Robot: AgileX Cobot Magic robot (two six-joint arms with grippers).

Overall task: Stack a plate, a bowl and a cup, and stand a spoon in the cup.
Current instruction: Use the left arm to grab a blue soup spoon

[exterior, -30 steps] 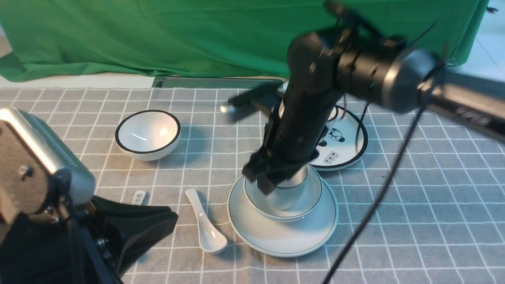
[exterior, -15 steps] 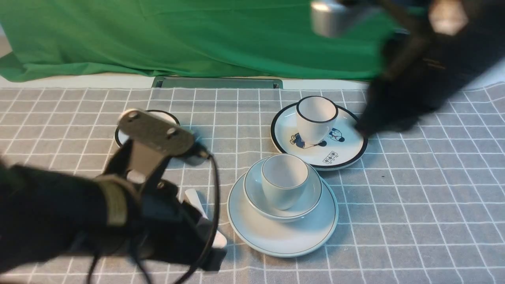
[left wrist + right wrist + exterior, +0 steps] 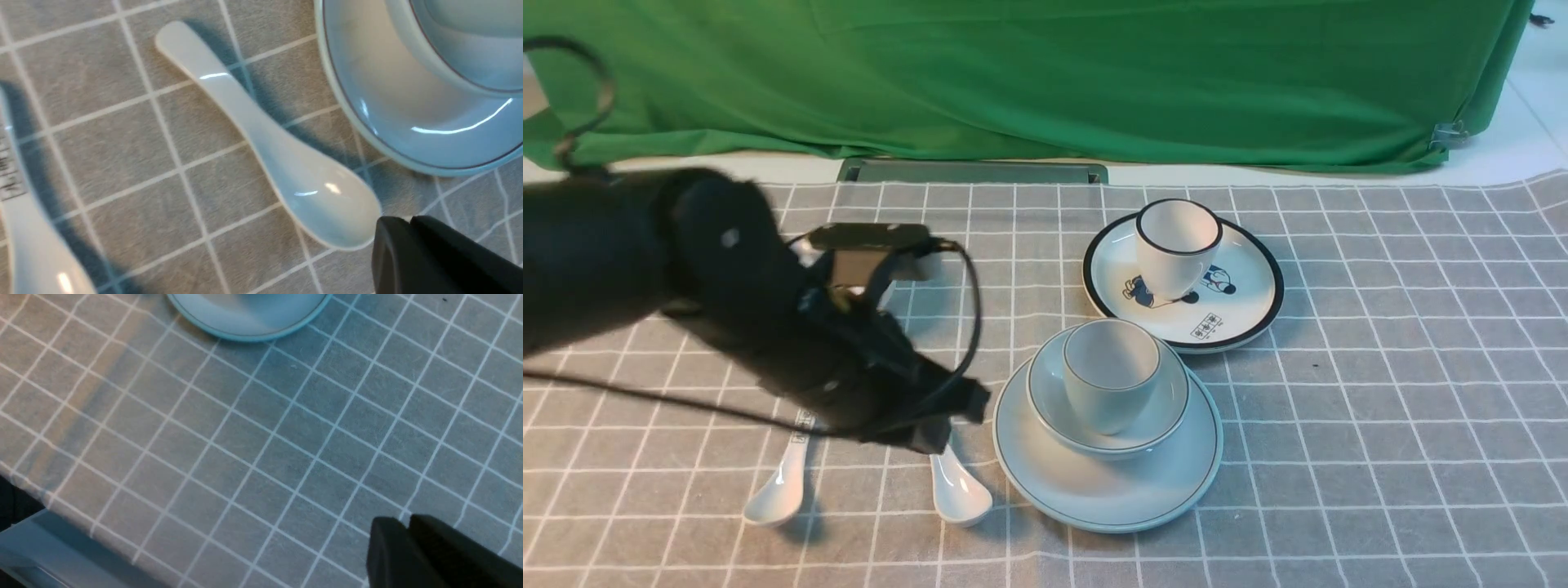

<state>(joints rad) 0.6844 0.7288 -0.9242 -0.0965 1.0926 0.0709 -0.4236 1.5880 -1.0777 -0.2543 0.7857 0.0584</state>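
The left gripper (image 3: 408,228) is closed with nothing between its fingers. It hangs just over the bowl end of the spoon (image 3: 261,139), which lies flat on the surface just beside the plate (image 3: 1111,502). A second ago this arm sat higher up in the near left corner; it has since swung in over the spoons. The right gripper (image 3: 406,526) looks closed too, and empty, over bare cloth. A second ago it was down at the cup (image 3: 1111,376); it has since left the front view. The stack itself has not shifted: the cup stands upright in the bowl (image 3: 1054,416), and the bowl sits on the plate. The spoon also lies where it lay.

To the left of the spoon lies the printed spoon (image 3: 780,490). Behind the stack a black-rimmed plate (image 3: 1245,306) carries a black-rimmed cup (image 3: 1178,245).

A grey checked cloth (image 3: 1380,408) covers the surface, and a green curtain (image 3: 1045,82) hangs behind it.

The front view hides the spoon's handle behind the left arm, but the left wrist view shows the spoon whole, with the black print of the other spoon at the frame's edge. The right wrist view shows the cloth's edge and a pale ledge (image 3: 36,551) beyond it.
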